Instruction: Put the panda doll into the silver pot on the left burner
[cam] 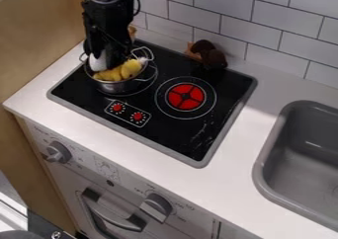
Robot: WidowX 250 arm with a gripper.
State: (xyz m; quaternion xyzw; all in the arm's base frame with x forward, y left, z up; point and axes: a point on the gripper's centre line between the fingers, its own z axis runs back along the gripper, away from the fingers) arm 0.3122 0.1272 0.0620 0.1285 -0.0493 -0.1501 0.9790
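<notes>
The black gripper [113, 49] hangs down at the upper left, low over the silver pot [119, 88] on the left burner. Inside the pot lies a yellow item [121, 71]. A white, rounded thing [98, 62] shows at the gripper's left side, at the pot's rim; it may be part of the panda doll, but the dark gripper hides the rest. Whether it is held or resting in the pot is unclear.
A dark brown plush-like item [211, 57] lies at the stove's back edge by the tiled wall. The right burner [186, 97] has a red centre. At the right is a grey sink [267, 159]; a wooden panel [39, 40] stands left.
</notes>
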